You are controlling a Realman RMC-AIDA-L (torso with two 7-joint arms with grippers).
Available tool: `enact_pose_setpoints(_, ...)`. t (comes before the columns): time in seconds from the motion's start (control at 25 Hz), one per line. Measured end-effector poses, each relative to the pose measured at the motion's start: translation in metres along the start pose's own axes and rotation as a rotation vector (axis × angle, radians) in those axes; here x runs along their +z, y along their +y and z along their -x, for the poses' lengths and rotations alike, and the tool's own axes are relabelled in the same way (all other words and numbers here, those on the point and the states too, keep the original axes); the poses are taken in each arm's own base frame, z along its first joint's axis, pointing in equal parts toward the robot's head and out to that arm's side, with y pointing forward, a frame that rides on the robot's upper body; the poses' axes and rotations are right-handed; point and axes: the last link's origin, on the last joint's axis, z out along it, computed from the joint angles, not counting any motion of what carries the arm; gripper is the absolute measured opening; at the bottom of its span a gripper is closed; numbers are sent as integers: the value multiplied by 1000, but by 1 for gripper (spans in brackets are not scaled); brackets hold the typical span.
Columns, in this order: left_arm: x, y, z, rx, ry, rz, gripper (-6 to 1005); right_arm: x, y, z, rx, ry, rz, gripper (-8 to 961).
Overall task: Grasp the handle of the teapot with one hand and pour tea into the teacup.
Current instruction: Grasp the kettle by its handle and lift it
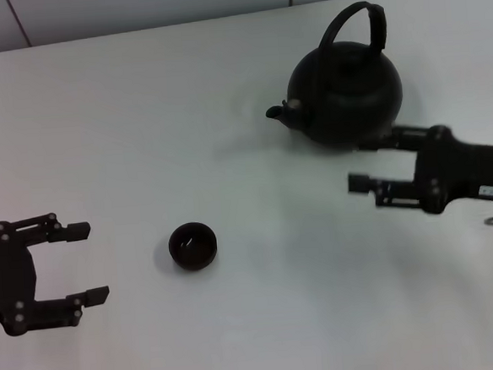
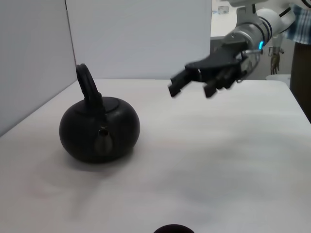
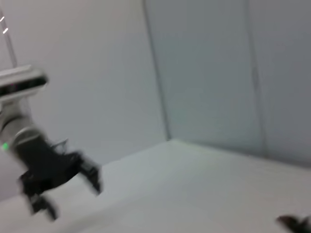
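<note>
Right gripper point(image 1: 366, 164) spread wide, empty, hovering just beside the large round matte-black teapot point(image 1: 346, 93), on the side facing the robot, below its arched black hoop handle point(image 1: 360, 23); contact with the pot body unclear. Stubby spout points toward the robot's left. Tiny round black handleless teacup point(image 1: 191, 245) sits on the white table point(image 1: 141, 125), well apart from that gripper. Left gripper point(image 1: 88, 262) spread open, empty, teacup near its fingertips.
</note>
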Motion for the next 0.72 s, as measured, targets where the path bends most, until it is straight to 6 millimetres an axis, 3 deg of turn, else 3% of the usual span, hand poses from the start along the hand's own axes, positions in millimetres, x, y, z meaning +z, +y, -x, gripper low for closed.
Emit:
enact_pose_setpoints(0.36, 2, -1, 3, -3, -27, -6, 785, -33, -8, -10, -119, -233, -345, 707)
enact_pose_setpoints(0.72, 2, -1, 3, -3, -27, -5, 785, -48, -44, -25, -35, -263, -694, 707)
